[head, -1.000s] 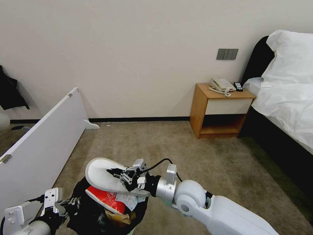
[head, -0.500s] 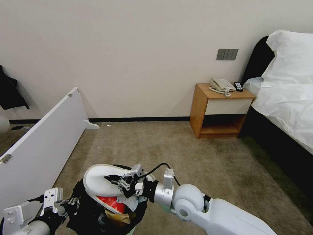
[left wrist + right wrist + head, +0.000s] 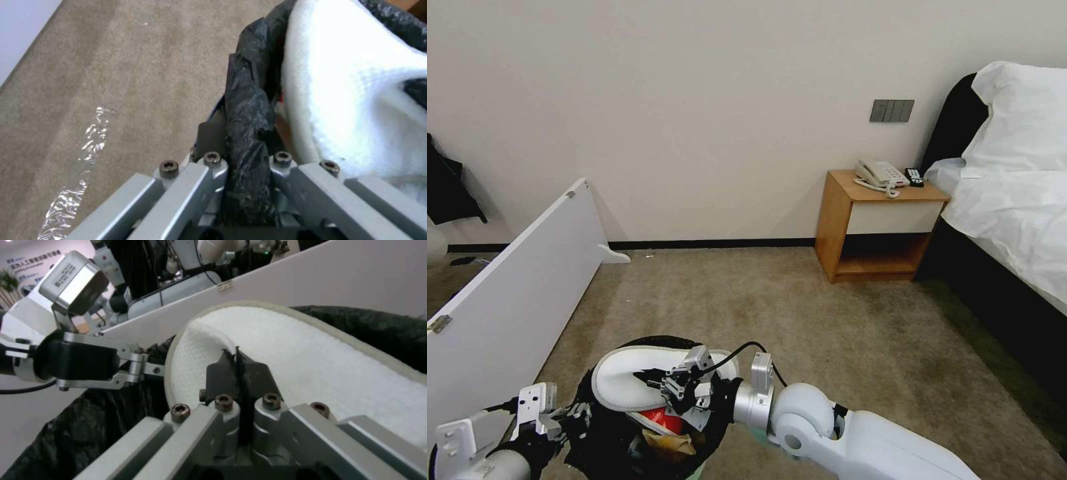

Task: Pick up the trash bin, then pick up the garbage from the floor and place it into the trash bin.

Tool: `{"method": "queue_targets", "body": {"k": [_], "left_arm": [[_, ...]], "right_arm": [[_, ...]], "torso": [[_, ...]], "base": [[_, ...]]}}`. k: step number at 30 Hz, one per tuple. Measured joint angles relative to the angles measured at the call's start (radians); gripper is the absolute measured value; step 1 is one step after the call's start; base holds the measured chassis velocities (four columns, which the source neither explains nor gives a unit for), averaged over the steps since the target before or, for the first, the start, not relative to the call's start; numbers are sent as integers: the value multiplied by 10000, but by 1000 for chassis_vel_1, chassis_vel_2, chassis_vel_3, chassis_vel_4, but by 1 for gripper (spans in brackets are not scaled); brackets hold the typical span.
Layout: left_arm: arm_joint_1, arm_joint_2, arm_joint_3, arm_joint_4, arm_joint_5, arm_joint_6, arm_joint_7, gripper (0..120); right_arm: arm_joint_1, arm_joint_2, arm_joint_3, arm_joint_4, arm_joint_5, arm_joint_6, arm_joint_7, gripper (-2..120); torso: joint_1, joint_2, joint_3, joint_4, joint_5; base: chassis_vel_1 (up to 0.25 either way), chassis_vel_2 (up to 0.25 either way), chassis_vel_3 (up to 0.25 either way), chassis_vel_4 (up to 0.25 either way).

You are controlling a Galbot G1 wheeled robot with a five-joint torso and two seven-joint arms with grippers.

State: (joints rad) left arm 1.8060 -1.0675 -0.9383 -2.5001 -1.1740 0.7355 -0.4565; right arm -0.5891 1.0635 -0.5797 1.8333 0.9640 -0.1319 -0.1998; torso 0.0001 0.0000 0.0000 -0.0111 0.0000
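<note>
The trash bin (image 3: 597,433) stands low in the head view on the floor (image 3: 774,307), a short-pile beige-brown carpet with faint darker patches. Its liner is thin, crinkled black plastic folded over the rim. The left pincer (image 3: 570,421) is clamped on that rim at the bin's left side; in the left wrist view the two grey metal fingers (image 3: 209,166) press the bunched black film (image 3: 249,133) between them, with almost no gap.

The right pincer (image 3: 660,387) reaches over the bin's mouth and grips a white slipper (image 3: 627,380), an oval, flat-soled piece with a pale rim, lying tilted across the top of the bin. The right wrist view shows what the head view cannot: the slipper's insole (image 3: 311,366) has a fine waffle weave, and the dark fingertips (image 3: 222,373) are closed tight together on a pinched fold of its white fabric. That view also catches the left pincer (image 3: 146,368) farther off at the liner's edge, and a white board (image 3: 320,283) behind.

Under the slipper, the head view shows a red packet (image 3: 662,420) and crumpled brown paper (image 3: 670,445) inside the bin. The left wrist view adds a strip of clear, glinting film (image 3: 84,156) lying on the carpet beside the bin. Against the far wall stands a wooden nightstand (image 3: 880,227).
</note>
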Motion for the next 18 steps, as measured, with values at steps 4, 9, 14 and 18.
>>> {"method": "queue_targets", "body": {"k": [4, 9, 14, 18], "left_arm": [[12, 23, -31, 1, -95, 0, -37, 4], [16, 28, -34, 2, -147, 1, -72, 4], [10, 47, -51, 3, -209, 2, -93, 4], [9, 54, -56, 3, -232, 2, -102, 4]], "right_arm": [[-8, 100, -93, -158, -3, 0, 9, 0], [-43, 151, -147, -279, -3, 0, 20, 0], [-75, 218, -230, -552, -12, 1, 47, 0], [-99, 285, -245, -682, -24, 1, 76, 0]], "torso": [[0, 0, 0, 0, 0], [0, 0, 0, 0, 0], [0, 0, 0, 0, 0], [0, 0, 0, 0, 0]], "base": [[0, 0, 0, 0], [0, 0, 0, 0], [0, 0, 0, 0], [0, 0, 0, 0]]}}
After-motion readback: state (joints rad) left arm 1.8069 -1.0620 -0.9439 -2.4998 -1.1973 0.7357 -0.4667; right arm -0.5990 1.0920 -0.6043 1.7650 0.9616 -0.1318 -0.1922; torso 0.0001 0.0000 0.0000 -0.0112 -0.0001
